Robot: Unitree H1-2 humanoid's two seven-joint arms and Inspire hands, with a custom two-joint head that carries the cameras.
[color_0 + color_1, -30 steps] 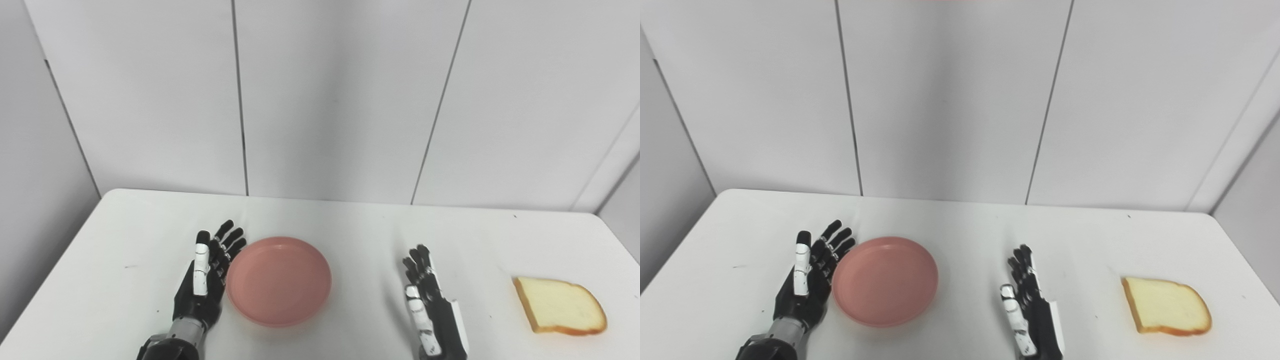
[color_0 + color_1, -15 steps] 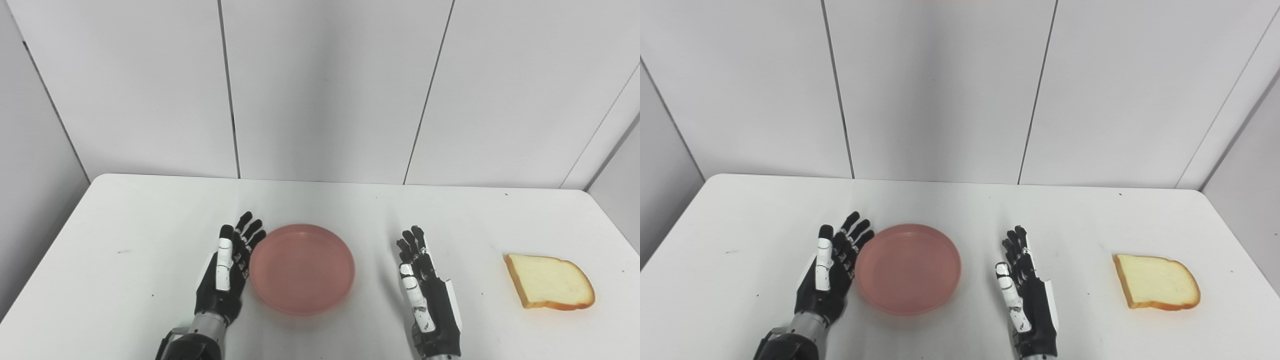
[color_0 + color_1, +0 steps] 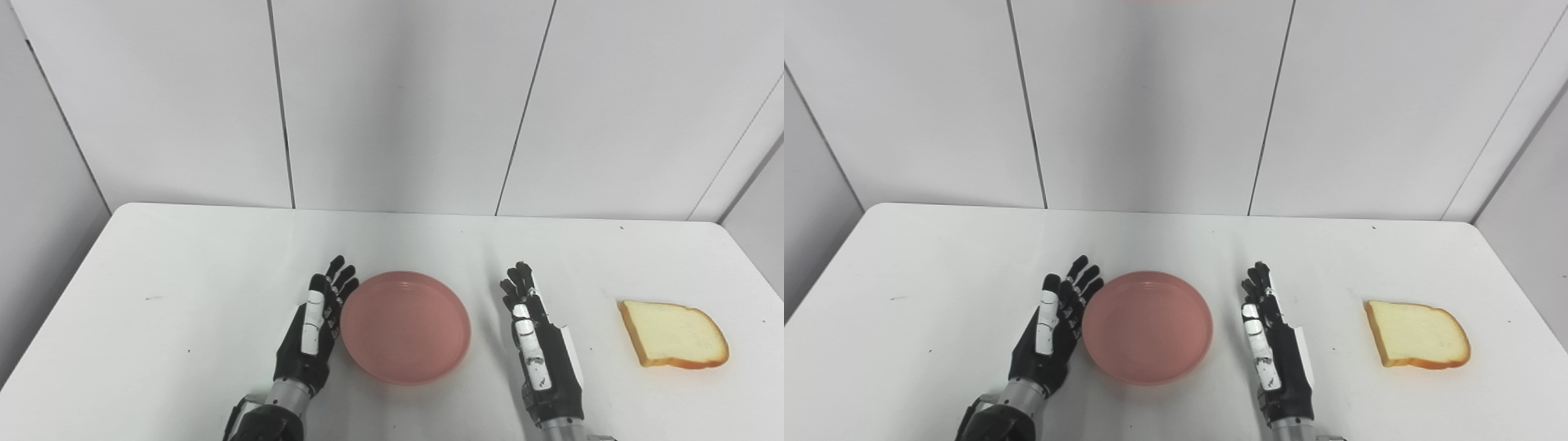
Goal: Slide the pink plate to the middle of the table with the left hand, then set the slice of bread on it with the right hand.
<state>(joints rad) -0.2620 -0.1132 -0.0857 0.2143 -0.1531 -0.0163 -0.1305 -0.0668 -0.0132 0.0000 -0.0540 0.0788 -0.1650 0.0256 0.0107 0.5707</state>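
Both forearms run off the bottom edge below the pink plate (image 3: 405, 327). The left hand (image 3: 309, 334) stands edge-on against the plate's left rim, hiding the contact. The tabletop (image 3: 184, 294) is cropped at its near corners.

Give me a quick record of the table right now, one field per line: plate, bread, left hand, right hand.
plate: pink plate, empty, flat on the white table, near the middle
bread: slice of bread lying flat at the table's right side, apart from the plate
left hand: left hand open, flat against the plate's left rim
right hand: right hand open, empty, between plate and bread, touching neither
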